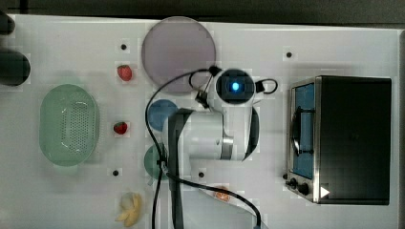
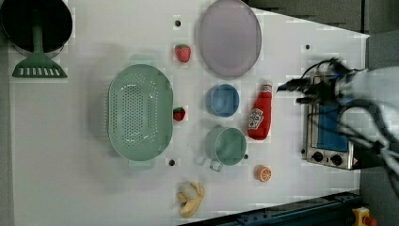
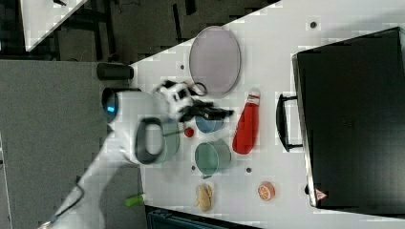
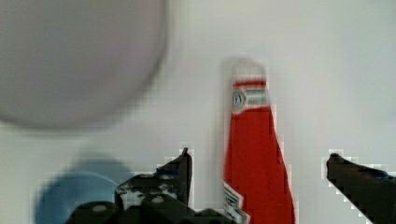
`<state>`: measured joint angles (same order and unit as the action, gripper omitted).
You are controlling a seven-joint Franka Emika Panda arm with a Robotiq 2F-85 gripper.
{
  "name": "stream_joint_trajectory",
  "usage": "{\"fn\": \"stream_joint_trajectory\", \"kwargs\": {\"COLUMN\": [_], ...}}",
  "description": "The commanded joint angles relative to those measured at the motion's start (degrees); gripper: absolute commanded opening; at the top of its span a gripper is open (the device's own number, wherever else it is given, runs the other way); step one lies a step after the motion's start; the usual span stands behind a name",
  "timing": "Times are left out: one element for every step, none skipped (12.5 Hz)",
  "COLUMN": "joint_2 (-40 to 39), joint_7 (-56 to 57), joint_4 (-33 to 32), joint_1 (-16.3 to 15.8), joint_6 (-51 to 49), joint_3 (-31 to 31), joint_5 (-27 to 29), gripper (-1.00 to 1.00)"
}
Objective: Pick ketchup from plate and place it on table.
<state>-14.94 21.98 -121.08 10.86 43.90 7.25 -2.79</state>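
Observation:
The ketchup (image 2: 260,113) is a small red bottle with a white label. It lies on its side on the white table (image 2: 70,155), off the plate, between the blue bowl and the oven. Its cap points toward the pale lilac plate (image 2: 229,37), which has nothing on it. My gripper (image 4: 259,155) is open, one finger (image 4: 180,163) on each side of the bottle (image 4: 254,158), with a gap on both sides. In the right view the gripper (image 3: 224,113) hangs just to the right view's left of the ketchup (image 3: 246,125).
A blue bowl (image 2: 222,100) and a green mug (image 2: 227,145) sit close beside the bottle. A toaster oven (image 1: 348,138) stands on its other side. A green basket (image 2: 139,115), two strawberries (image 2: 182,52), an orange half (image 2: 263,173) and a banana (image 2: 190,198) lie farther off.

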Motion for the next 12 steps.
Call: {"fn": "stream_joint_trajectory", "kwargs": {"joint_2": [5.2,5.3,5.3,5.3,5.3,5.3,5.3,5.3,5.3,5.3,5.3,5.3], "joint_7": [-16.5,-18.9,-20.1,-20.5,-20.5,-20.5,-20.5,-20.5,-20.5,-20.5,-20.5,-20.5], "joint_4": [11.1,14.8,18.4,21.8,25.1,28.1,30.7,33.0,34.8,36.5,37.8,38.7], "joint_1": [-0.3,-0.5,-0.6,-0.7,-0.8,-0.8,-0.8,-0.8,-0.8,-0.7,-0.7,-0.7], "joint_6": [-8.4,-13.1,-17.5,-21.2,-24.6,-28.1,-31.8,-34.5,-37.4,-39.9,-42.3,-44.0], "joint_3": [1.6,1.9,2.2,2.5,2.7,2.7,2.7,2.7,2.7,2.6,2.6,2.7], "joint_5": [0.2,0.2,0.2,0.2,0.2,0.2,0.2,0.2,0.0,0.0,0.0,0.0], "gripper": [1.0,1.0,1.0,1.0,1.0,1.0,1.0,1.0,1.0,1.0,1.0,1.0]}}
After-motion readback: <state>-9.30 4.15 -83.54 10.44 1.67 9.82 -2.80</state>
